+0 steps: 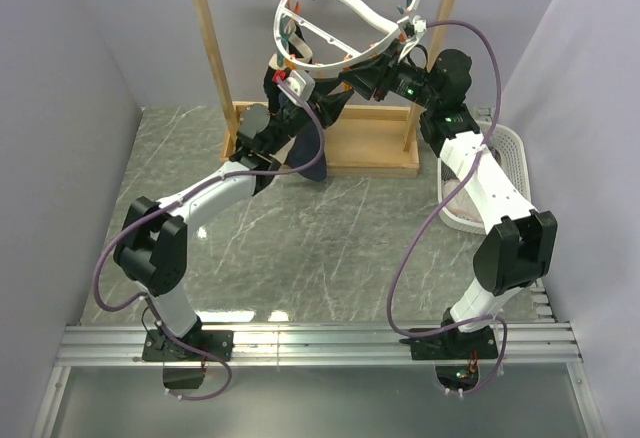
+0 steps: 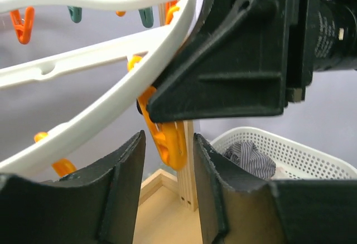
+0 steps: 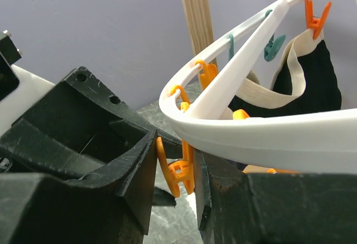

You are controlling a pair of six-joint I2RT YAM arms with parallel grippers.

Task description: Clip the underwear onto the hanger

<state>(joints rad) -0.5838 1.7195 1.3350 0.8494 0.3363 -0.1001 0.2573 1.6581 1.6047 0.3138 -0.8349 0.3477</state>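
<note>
The white round hanger hangs from the wooden rack, with orange and teal clips on it. The navy underwear hangs below its near rim. In the right wrist view the underwear shows its cream waistband, held at one point by an orange clip. My right gripper is shut on another orange clip under the hanger's rim. My left gripper is open, with that orange clip between its jaws. Both grippers meet under the rim, the left beside the right.
The wooden rack frame stands at the back on its base. A white basket at the right holds a grey striped cloth. Grey walls close in on both sides.
</note>
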